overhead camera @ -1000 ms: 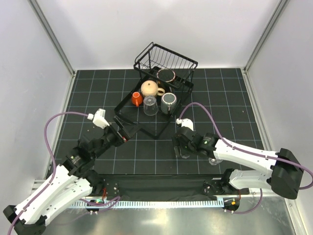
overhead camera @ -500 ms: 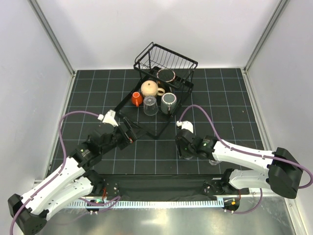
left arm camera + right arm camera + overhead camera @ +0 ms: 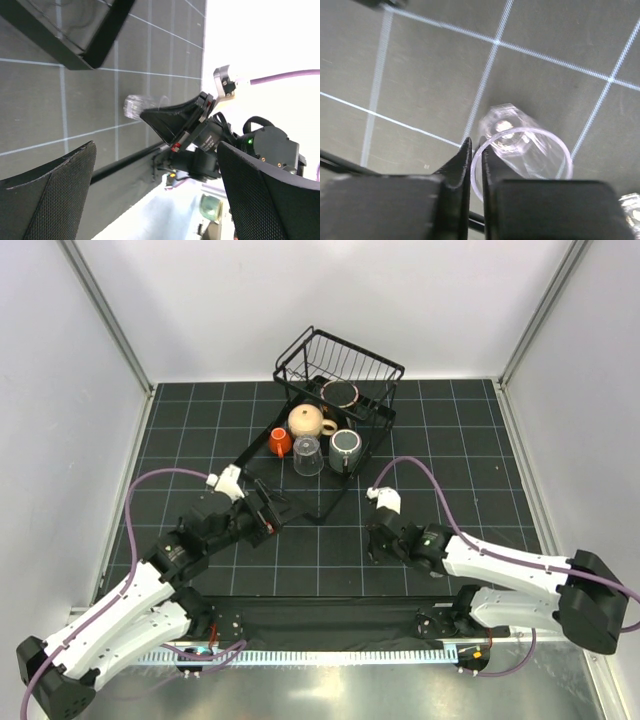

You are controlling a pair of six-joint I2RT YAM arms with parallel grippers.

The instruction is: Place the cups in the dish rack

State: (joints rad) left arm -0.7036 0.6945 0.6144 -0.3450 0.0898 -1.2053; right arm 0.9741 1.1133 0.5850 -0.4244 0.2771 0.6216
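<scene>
My left gripper [image 3: 270,511] stood wide open and empty beside the dish rack [image 3: 352,362]. My right gripper [image 3: 476,146] pinched the wall of the glass tumbler [image 3: 512,131], one finger inside the rim, one outside; I judged a slow, vertical lift best, since glass pivots in a rim pinch. The tumbler stood on the mat [image 3: 480,460], short of the rack.

A black mat [image 3: 200,420] ruled with a pale grid is laid across the table from the left wall to the right. The dish rack [image 3: 345,360] is set on it toward the far side, about the middle. A clear tumbler [image 3: 520,145] is seen on the mat nearer, right of centre, apart from the rack. Part of a second glass [image 3: 632,206] is caught near it. The cups [image 3: 305,422] are gathered within the rack's lower frame; whether they touch the mat cannot be told.
</scene>
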